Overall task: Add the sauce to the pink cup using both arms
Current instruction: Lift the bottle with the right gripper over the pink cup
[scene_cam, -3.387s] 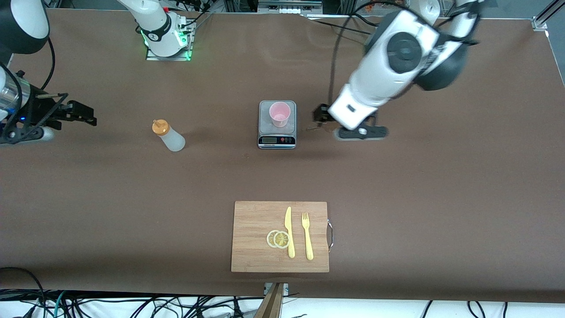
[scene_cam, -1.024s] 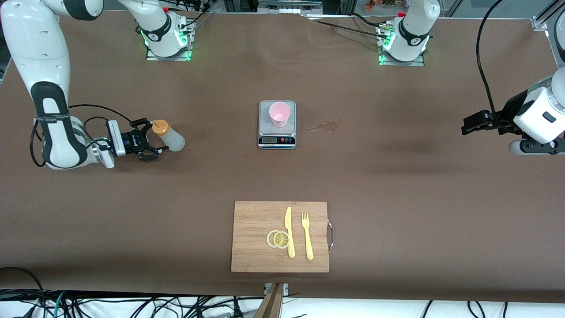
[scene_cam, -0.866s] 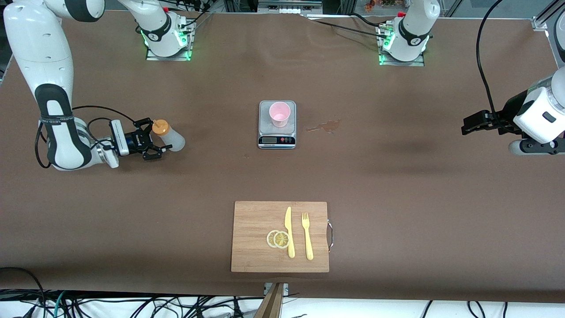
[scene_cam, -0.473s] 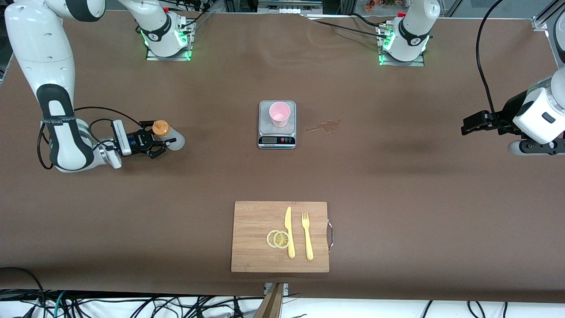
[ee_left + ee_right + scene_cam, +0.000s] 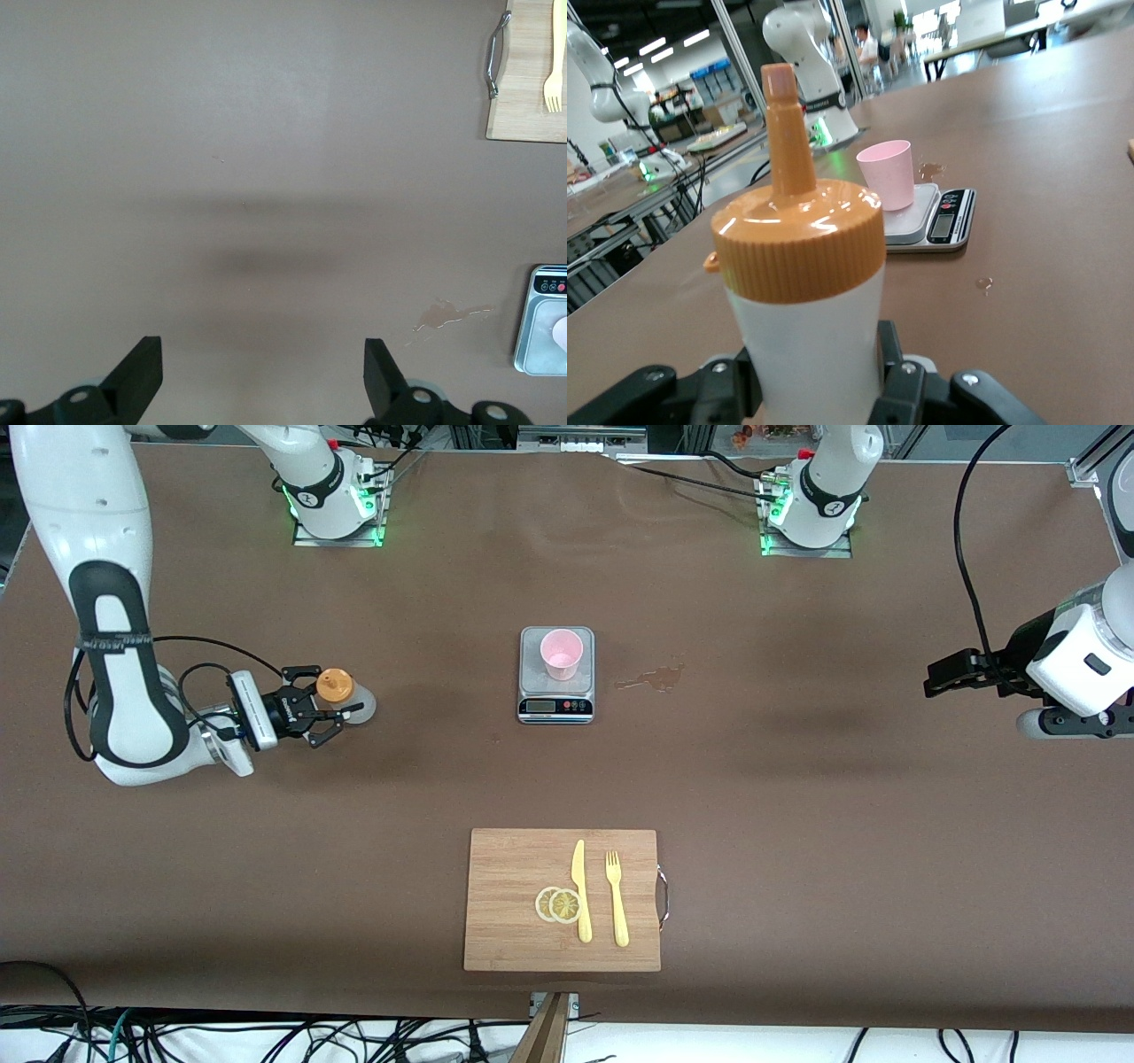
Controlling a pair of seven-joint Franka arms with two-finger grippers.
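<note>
Sauce (image 5: pixel 341 695) bottle upright toward the right arm's end of the worktop (image 5: pixel 797 797), whitish body, orange nozzle cap, well apart from the pink cup (image 5: pixel 562 654). Clamped low on the bottle's body: right pincer (image 5: pixel 326 713), one finger on each side, seen close in the right wrist view as the bottle (image 5: pixel 799 292) rising between the black fingers (image 5: pixel 906 376). Pink cup standing upright on a small grey scale (image 5: pixel 555 676) near the middle of the worktop, also showing in the right wrist view (image 5: pixel 888 173) on the scale (image 5: pixel 935 221). Just beside the scale, toward the left arm's end, a small wet stain (image 5: pixel 654 679). Nearer the front camera than the scale: wooden cutting board (image 5: pixel 505 868) with a metal handle, carrying two lemon slices (image 5: pixel 558 904), a yellow knife (image 5: pixel 581 890) and a yellow fork (image 5: pixel 616 897) lying side by side. Waiting over the worktop's edge at the left arm's end: left pincer (image 5: pixel 941 680), fingers (image 5: pixel 137 376) spread apart with nothing between them, well apart from the cup and the bottle.
</note>
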